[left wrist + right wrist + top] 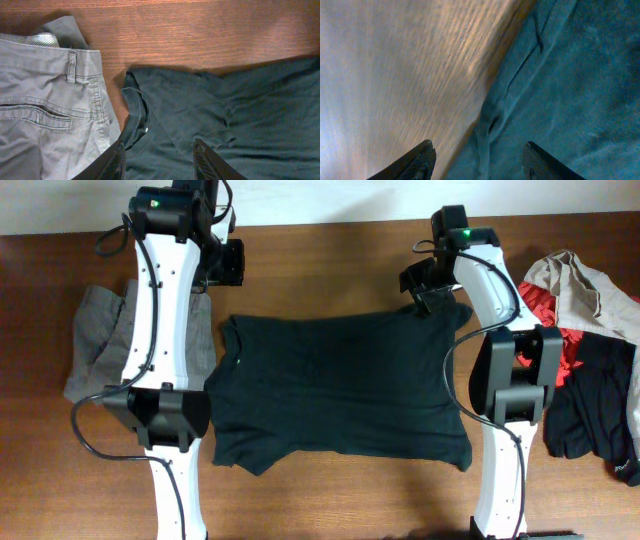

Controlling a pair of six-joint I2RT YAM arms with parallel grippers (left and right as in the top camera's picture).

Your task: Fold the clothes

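The left gripper (159, 162) hangs parted and empty well above the black T-shirt (250, 110) collar, grey trousers (45, 110) off its left finger, while the right gripper (479, 162), likewise spread and holding nothing, straddles the shirt's edge.

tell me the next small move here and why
Probably lower the right gripper and pinch the shirt's far edge. The black T-shirt lies spread flat. The left gripper hovers open by the collar, and the right gripper is open over the fabric's edge at the other far corner. Neither holds cloth yet.
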